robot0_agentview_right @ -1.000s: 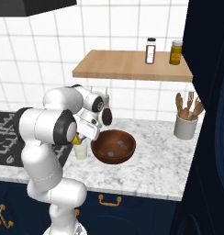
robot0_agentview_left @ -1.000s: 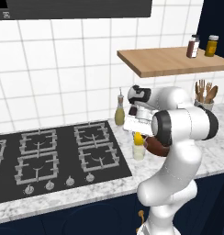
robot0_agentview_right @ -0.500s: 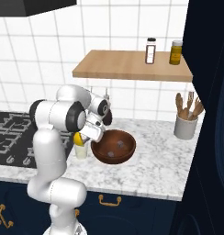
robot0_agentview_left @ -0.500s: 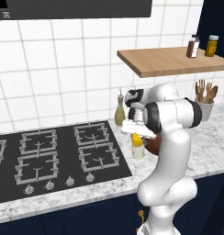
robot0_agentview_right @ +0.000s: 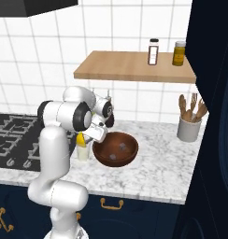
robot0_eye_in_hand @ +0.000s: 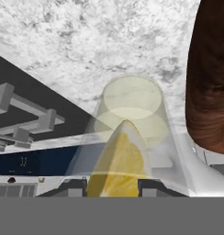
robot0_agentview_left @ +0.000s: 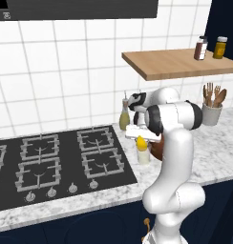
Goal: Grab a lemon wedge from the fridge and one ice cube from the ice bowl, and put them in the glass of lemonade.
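My gripper (robot0_eye_in_hand: 111,186) is shut on the lemon wedge (robot0_eye_in_hand: 118,165), a bright yellow piece held between the two dark fingertips. Directly below it stands the glass of lemonade (robot0_eye_in_hand: 132,98), a clear tumbler of pale yellow liquid on the marble counter. From the base views, the lemon wedge (robot0_agentview_left: 141,141) (robot0_agentview_right: 80,139) hangs just above the rim of the glass (robot0_agentview_left: 143,156) (robot0_agentview_right: 82,153). The brown ice bowl (robot0_agentview_right: 116,149) sits right of the glass and holds a few grey ice cubes (robot0_agentview_right: 121,146). The fridge is out of view.
A black gas hob (robot0_agentview_left: 56,159) lies left of the glass. A yellow-green bottle (robot0_agentview_left: 124,118) stands at the tiled wall behind. A utensil holder (robot0_agentview_right: 188,127) is at the right, under a wooden shelf (robot0_agentview_right: 134,70) with two jars. Bare marble lies between the bowl and the holder.
The arm's elbow has swung in toward the hand. The wedge has stayed in the gripper, just above the glass.
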### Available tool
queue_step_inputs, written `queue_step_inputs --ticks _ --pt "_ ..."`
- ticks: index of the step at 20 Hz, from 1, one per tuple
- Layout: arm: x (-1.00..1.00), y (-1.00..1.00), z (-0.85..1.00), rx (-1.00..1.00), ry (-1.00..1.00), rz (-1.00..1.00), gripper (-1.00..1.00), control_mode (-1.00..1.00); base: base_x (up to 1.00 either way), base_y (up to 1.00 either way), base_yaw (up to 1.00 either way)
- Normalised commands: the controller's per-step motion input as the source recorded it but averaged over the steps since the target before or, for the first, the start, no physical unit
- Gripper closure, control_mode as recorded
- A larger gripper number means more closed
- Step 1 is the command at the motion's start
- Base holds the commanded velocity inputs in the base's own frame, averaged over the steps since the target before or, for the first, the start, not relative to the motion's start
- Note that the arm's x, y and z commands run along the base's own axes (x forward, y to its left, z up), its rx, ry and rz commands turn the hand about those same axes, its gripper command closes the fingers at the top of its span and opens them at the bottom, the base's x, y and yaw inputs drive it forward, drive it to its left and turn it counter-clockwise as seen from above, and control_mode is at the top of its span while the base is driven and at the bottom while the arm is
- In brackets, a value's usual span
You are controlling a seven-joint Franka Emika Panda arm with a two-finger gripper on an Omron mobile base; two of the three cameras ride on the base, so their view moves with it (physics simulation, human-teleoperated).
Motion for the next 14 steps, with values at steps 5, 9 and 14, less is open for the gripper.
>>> queue_step_inputs --ticks 5,9,14 --pt "-0.19 0.0 0.0 0.0 0.0 0.0 1.0 -1.0 0.0 0.0 0.0" --pt "-0.01 0.0 0.0 0.0 -0.03 0.0 1.0 -1.0 0.0 0.0 0.0" --pt "0.0 0.0 0.0 0.0 0.0 0.0 -1.0 -1.0 0.0 0.0 0.0"
